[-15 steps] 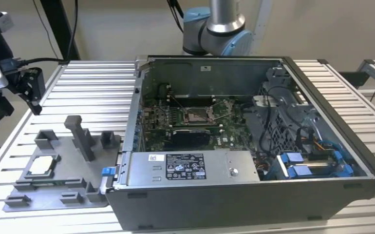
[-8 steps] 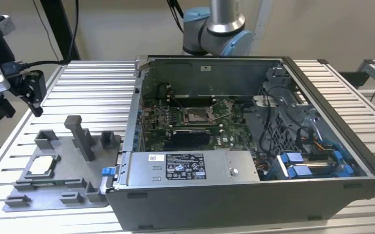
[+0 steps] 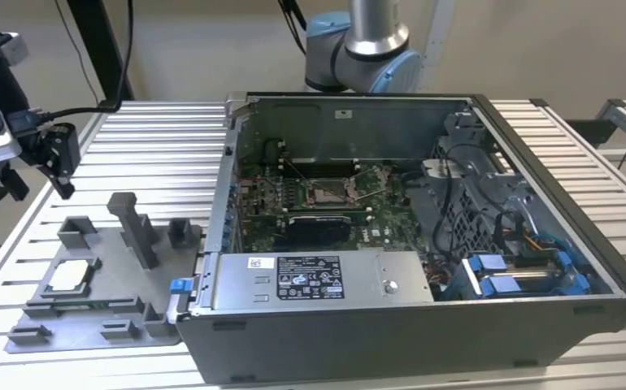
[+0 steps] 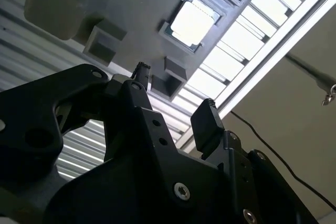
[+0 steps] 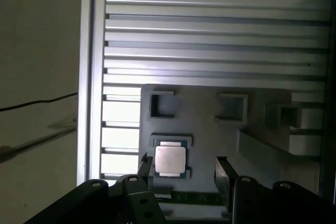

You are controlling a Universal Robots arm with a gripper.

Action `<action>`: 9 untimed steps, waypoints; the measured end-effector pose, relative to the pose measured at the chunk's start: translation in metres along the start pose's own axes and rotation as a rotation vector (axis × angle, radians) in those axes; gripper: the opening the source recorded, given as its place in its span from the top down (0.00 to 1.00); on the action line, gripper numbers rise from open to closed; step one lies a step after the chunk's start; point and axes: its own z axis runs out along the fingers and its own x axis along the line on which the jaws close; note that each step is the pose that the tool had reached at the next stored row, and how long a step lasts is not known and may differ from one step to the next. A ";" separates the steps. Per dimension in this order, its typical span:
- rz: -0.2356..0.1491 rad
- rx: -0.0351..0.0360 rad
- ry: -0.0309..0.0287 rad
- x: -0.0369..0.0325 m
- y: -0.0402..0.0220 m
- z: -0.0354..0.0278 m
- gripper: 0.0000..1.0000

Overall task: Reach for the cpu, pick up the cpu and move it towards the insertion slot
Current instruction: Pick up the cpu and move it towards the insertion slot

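The cpu (image 3: 69,276) is a pale silver square chip lying flat in a recess of the grey fixture plate (image 3: 96,333), at the exterior view's left. It shows in both wrist views, bright (image 4: 191,23) and square (image 5: 169,159). My gripper (image 3: 44,188) hangs well above the plate, higher than the cpu and apart from it. It is open (image 4: 176,98), its black fingers (image 5: 223,174) spread with nothing between them. The insertion slot (image 3: 329,192), a silver-framed socket with a dark centre, sits on the green motherboard inside the open computer case.
The open computer case (image 3: 400,325) fills the middle and right of the slatted metal table (image 3: 150,138). Grey fixture blocks (image 3: 134,227) stand upright on the plate near the cpu. A black cable (image 3: 85,110) runs behind the gripper. The arm's base (image 3: 357,49) rises behind the case.
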 end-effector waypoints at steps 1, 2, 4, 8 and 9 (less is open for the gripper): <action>0.000 0.0000 -0.0002 0.0001 0.0001 0.0007 1.00; 0.000 0.0000 -0.0006 0.0001 0.0000 0.0013 1.00; 0.000 0.0000 -0.0012 0.0000 0.0000 0.0022 1.00; 0.000 -0.0008 -0.0028 0.0000 -0.0001 0.0043 1.00; 0.000 -0.0007 -0.0029 0.0000 -0.0002 0.0049 1.00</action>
